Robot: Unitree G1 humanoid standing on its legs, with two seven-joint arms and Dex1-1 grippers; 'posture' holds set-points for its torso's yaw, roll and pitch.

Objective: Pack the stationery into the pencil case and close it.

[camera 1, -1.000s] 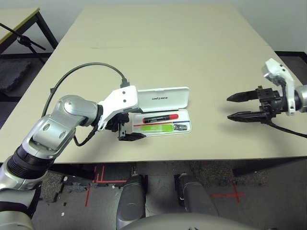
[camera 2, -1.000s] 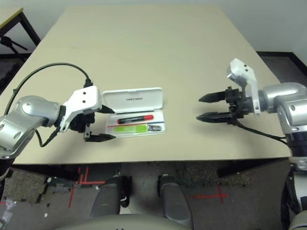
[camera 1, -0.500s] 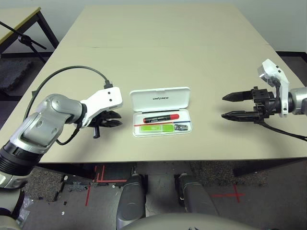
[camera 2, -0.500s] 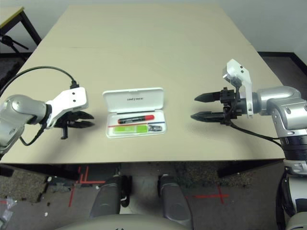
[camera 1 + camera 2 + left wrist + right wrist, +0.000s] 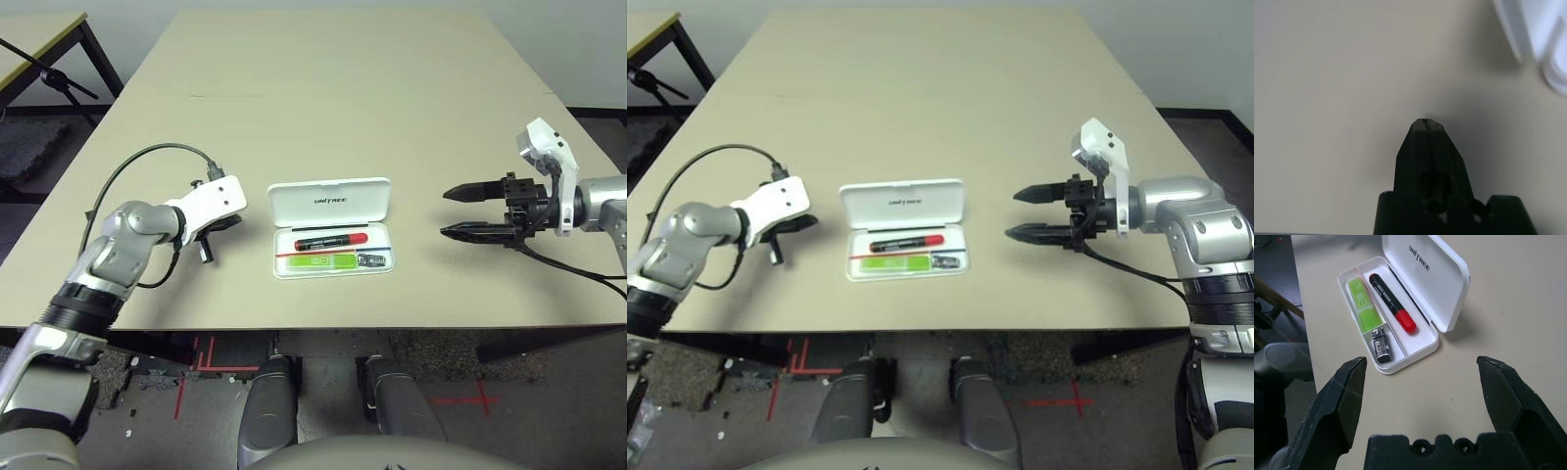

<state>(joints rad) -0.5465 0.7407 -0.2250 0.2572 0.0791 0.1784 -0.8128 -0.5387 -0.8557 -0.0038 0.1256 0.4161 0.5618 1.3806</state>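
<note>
Case (image 5: 333,204) open on surface (image 5: 411,88), highlighter, marker, block inside | left fingers (image 5: 1426,120) together, empty, left of case | right fingers (image 5: 1422,357) wide, empty, right of case | step: closing, apparently; next: swing lid down

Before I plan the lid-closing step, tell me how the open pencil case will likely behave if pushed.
The pencil case looks like stiff plastic, so it should hold its shape. Lying flat and low, it would probably slide rather than tip. The raised lid seems hinged along one long side, so a push there may swing it.
</note>
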